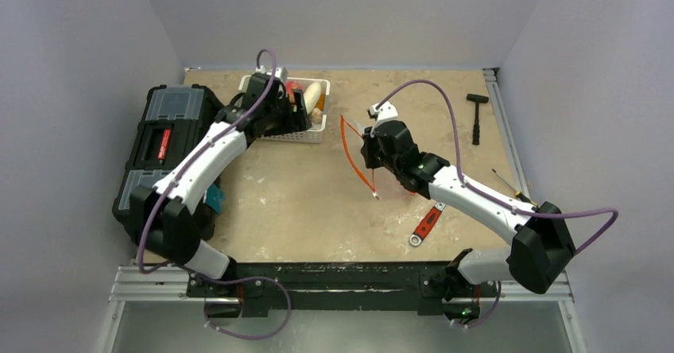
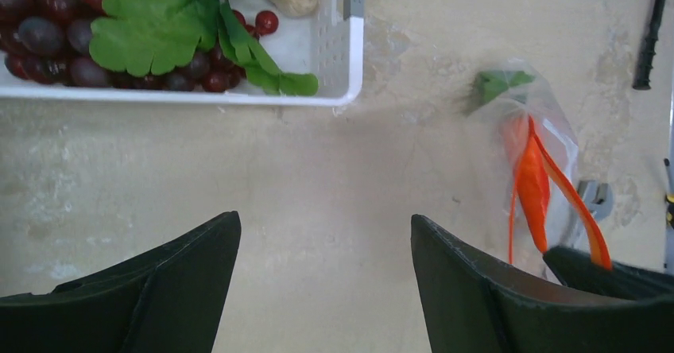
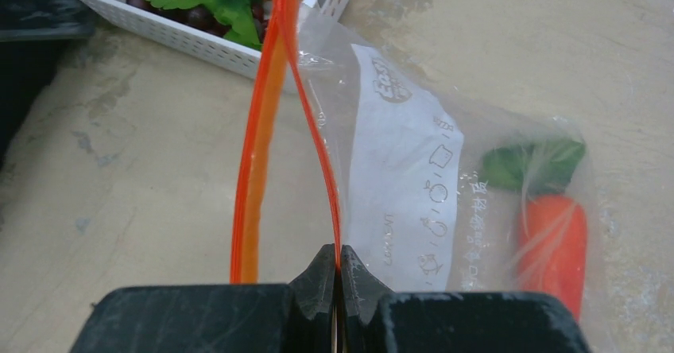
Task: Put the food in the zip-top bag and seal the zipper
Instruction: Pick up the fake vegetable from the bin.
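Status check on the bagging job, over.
Left gripper open, empty, beside white basket. Right gripper shut on zipper; zip-top bag mouth gaping, carrot inside. Grapes in basket. No obstruction seen.

Plain white walls [image 1: 71, 91] boxed in a scuffed workshop desk [image 1: 318, 202] that carried a black toolbox [image 1: 163, 142], a red-handled wrench [image 1: 427, 225], a hammer [image 1: 476, 126] and a screwdriver [image 1: 526, 198].

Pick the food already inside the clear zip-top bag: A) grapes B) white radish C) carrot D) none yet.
C: the orange carrot shows through the zip-top bag, while the grapes lie in the white basket.
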